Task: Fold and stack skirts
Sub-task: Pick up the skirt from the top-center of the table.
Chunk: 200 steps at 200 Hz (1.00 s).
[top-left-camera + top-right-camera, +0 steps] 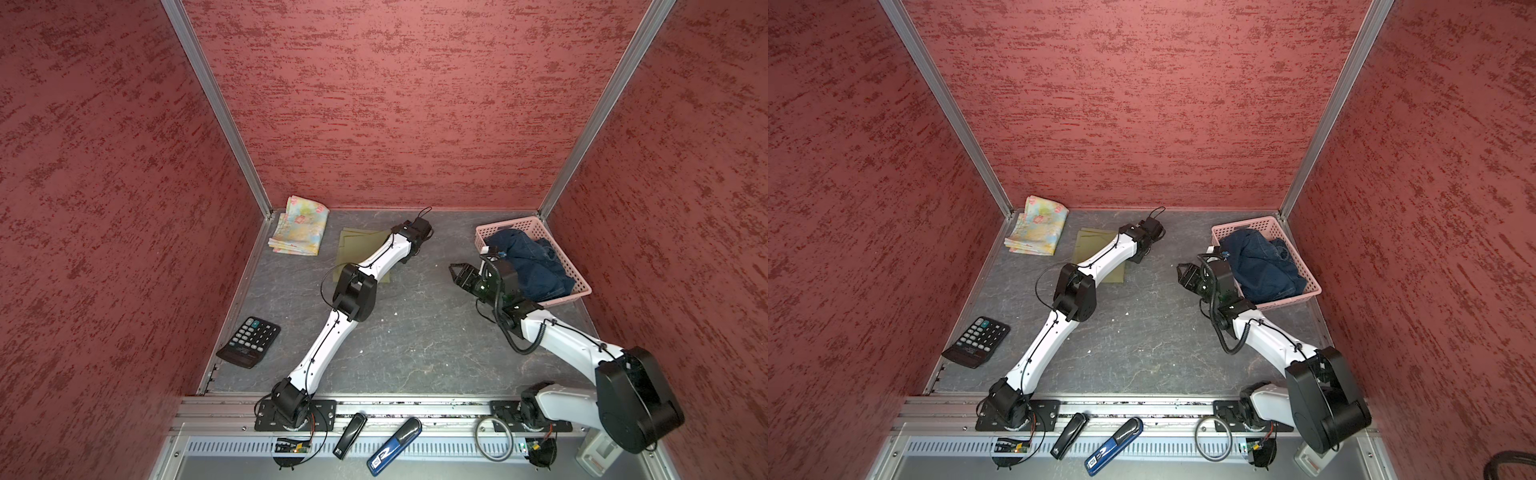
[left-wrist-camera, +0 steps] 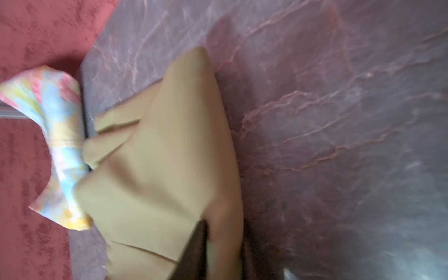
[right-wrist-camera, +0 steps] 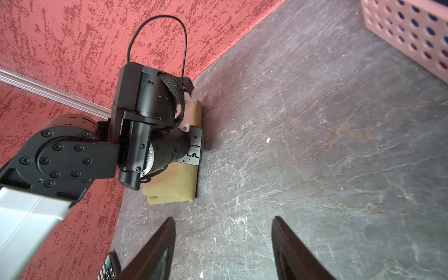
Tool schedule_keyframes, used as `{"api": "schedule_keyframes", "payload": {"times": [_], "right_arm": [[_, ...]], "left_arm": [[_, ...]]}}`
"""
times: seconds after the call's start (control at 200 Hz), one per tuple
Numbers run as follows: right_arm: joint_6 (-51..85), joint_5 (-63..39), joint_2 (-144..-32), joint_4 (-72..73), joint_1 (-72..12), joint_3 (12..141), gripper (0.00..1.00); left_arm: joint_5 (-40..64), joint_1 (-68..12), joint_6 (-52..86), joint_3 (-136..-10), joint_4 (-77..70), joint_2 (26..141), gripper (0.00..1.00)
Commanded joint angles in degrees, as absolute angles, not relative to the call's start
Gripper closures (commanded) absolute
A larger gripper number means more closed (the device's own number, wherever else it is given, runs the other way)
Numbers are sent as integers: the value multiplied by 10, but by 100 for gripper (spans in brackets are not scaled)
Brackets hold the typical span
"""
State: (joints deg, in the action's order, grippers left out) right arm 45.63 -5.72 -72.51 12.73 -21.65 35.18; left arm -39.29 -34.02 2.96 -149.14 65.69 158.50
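Jaws of L gripper (image 2: 224, 225) are being clamped on right edge of olive skirt (image 2: 157, 169); R gripper (image 3: 223, 219) is being held agape, empty. Floral skirt (image 1: 299, 226) is lying leftward, nearer L.

The middle of my table (image 1: 415, 332) is bare and open for crossing. Far left, the floral skirt (image 1: 299, 226) and olive skirt (image 1: 353, 241) fill the corner. The basket (image 1: 509, 223) blocks the far right, and the calculator (image 1: 249, 341) sits near left.
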Motion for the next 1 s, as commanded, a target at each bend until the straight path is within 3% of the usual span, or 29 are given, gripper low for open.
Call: {"api": "schedule_keyframes", "payload": {"times": [0.0, 0.03, 0.195, 0.406, 0.581, 0.776, 0.872, 0.997], "right_arm": [[467, -42, -722, 142, -214, 349, 36], [466, -41, -722, 140, -215, 351, 36], [461, -31, -715, 124, -214, 362, 36], [455, -21, -712, 108, -214, 376, 36], [450, -20, -725, 101, -216, 393, 36], [445, -8, -745, 77, -224, 432, 36], [441, 0, -755, 66, -231, 453, 36], [433, 8, -768, 49, -244, 481, 36]], "left_arm": [[-361, -335, 14, -1490, 664, 1612, 92], [-350, -332, 14, -1491, 663, 1610, 100], [-277, -320, 17, -1455, 616, 1547, 100], [-37, -256, 26, -1380, 541, 1389, 100], [243, -153, 45, -1350, 495, 1314, 100], [541, -25, 140, -1358, 394, 1323, 100], [604, 29, 169, -1380, 375, 1367, 100], [607, 74, 178, -1386, 365, 1414, 100]]}}
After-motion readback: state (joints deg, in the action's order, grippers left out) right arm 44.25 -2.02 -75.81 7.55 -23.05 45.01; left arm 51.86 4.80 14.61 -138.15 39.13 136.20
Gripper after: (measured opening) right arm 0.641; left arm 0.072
